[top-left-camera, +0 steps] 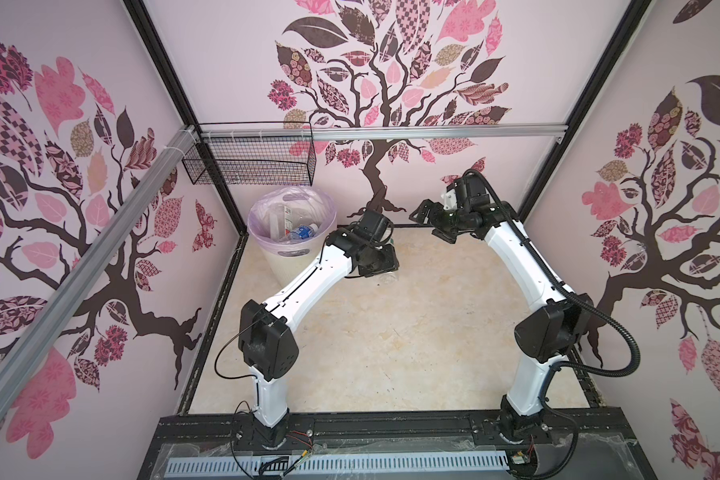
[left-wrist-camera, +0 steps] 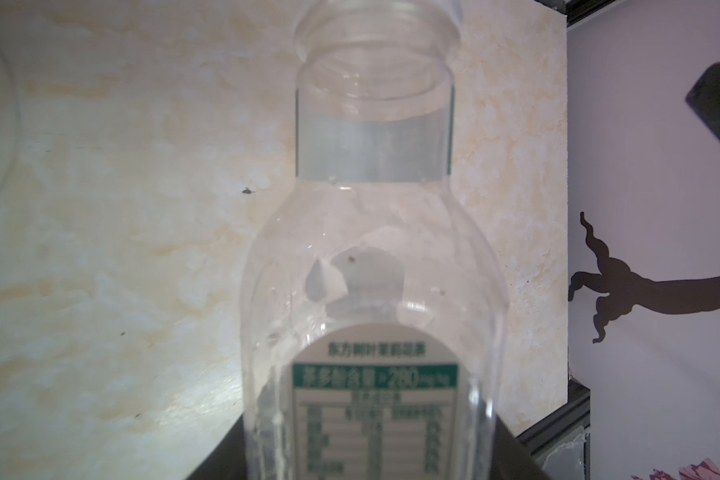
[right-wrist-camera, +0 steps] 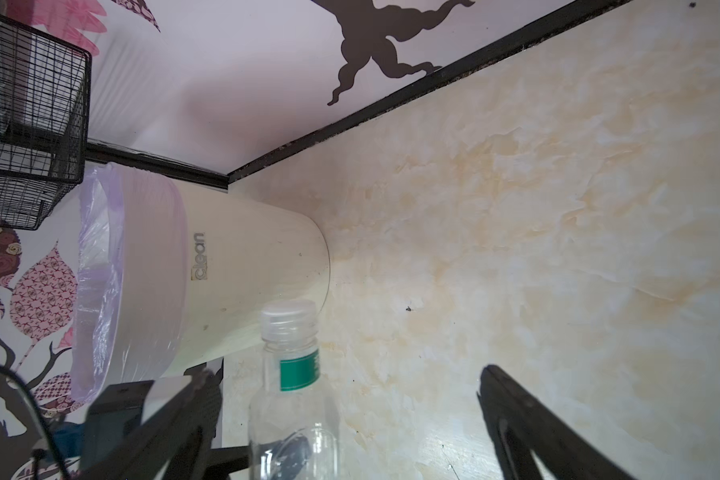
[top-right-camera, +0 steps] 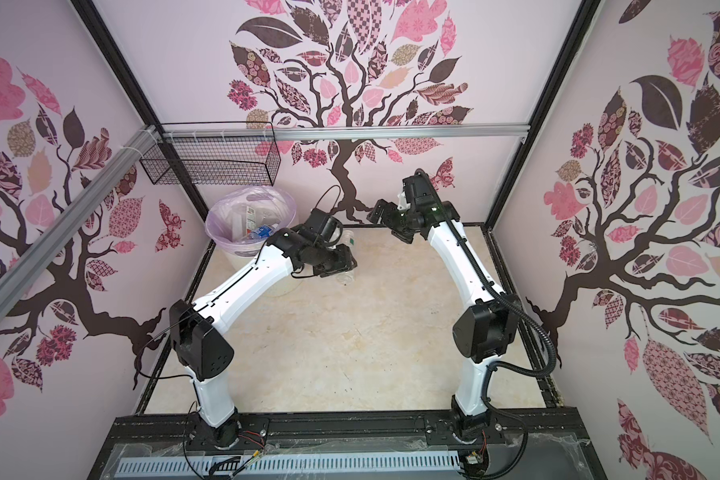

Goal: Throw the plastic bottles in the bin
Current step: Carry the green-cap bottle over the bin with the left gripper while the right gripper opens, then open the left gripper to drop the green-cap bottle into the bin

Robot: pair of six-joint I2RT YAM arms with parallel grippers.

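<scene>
My left gripper [top-right-camera: 341, 266] is shut on a clear plastic bottle [left-wrist-camera: 371, 291] with a white cap and a green neck band, low over the marbled table near its back. The black jaws press the bottle's labelled body from both sides. My right gripper [top-left-camera: 422, 214] hangs higher to the right, open, holding nothing. In the right wrist view its fingers [right-wrist-camera: 512, 407] stand wide apart, and the same bottle [right-wrist-camera: 292, 415] shows between them. The bin [top-left-camera: 258, 232] stands in the back left corner with several plastic bottles [top-left-camera: 302, 232] inside its lilac bag.
A black wire mesh basket [top-left-camera: 250, 166] hangs on the rail above the bin. Patterned walls close in the back and both sides. A black frame strip [right-wrist-camera: 350, 124] runs along the table's back edge.
</scene>
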